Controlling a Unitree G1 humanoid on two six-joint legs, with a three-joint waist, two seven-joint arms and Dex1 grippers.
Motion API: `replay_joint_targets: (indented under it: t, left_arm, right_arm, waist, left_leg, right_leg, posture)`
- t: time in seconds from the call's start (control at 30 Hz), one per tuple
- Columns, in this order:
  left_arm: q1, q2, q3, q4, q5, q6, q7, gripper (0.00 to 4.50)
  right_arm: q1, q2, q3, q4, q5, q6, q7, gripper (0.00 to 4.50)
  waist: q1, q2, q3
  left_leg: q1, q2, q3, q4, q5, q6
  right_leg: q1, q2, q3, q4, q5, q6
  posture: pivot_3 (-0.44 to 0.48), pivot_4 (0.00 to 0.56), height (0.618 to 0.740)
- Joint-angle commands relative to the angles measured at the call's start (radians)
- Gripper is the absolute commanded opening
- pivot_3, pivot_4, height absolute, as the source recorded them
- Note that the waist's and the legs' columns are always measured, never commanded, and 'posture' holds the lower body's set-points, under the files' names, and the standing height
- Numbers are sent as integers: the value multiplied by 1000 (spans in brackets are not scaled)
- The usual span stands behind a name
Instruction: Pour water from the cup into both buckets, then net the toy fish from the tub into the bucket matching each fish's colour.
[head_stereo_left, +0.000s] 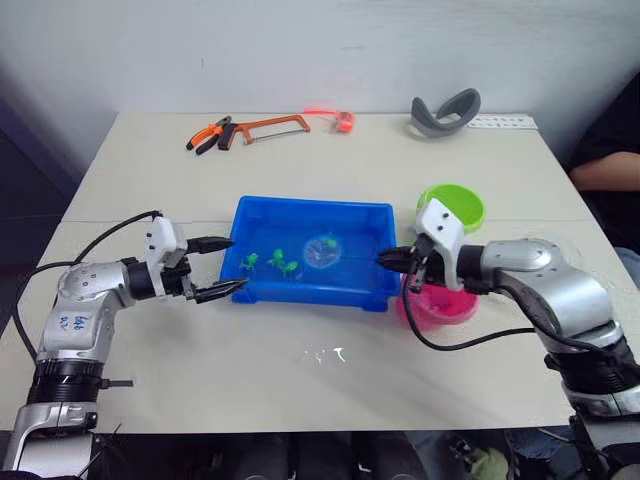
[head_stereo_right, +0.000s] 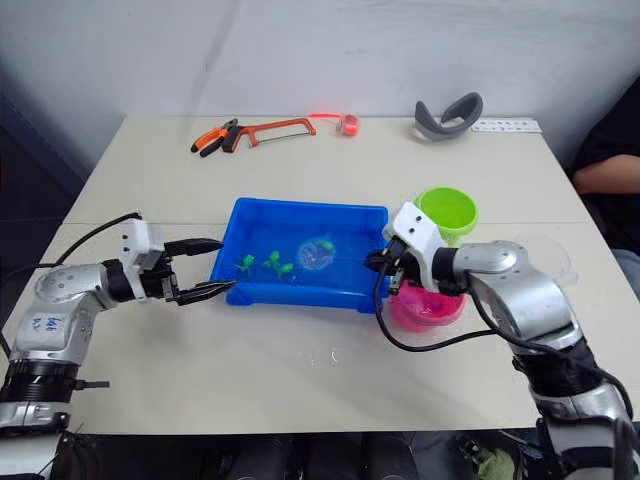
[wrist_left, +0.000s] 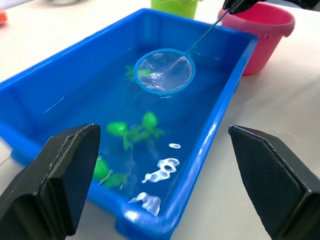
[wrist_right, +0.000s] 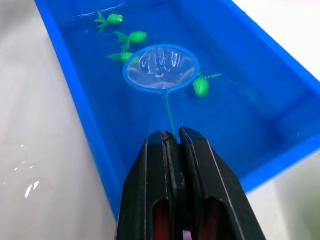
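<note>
Our right gripper (wrist_right: 172, 137) is pinching the net (wrist_right: 161, 68) handle, hoop dipping in the tub (head_stereo_left: 250, 213) beside green fish (wrist_right: 200, 86); our left gripper (head_stereo_left: 222, 267) is gaping empty at the tub's left end.

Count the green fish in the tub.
4 green fish: three clustered toward the robot's left in the tub, at and, one beside the net hoop at. More may hide under the mesh.

arms silver/grey | wrists white | fingers (wrist_left: 60, 185) black | blk cables | blue marks on L forearm
</note>
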Motion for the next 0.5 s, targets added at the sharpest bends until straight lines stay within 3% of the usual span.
replay_joint_targets:
  t: [0.03, 0.5]
  left_arm:
    - [26, 25, 48, -38, -11, -7, 14, 4467]
    - [78, 42, 89, -76, -20, 12, 44, 4467]
  right_arm:
    - [-47, 17, 41, 37, -62, -53, -8, 0]
    - [-199, 170, 184, 258, -274, -246, -41, 0]
  waist:
    - [0, 0, 0]
    - [-4, 0, 0]
  left_leg:
    - [-1, 0, 0, 0, 0, 0]
    - [-1, 0, 1, 0, 1, 0]
  right_leg:
    - [-1, 0, 0, 0, 0, 0]
    - [-1, 1, -1, 1, 0, 0]
  posture:
    - [0, 150, 740]
    - [0, 150, 740]
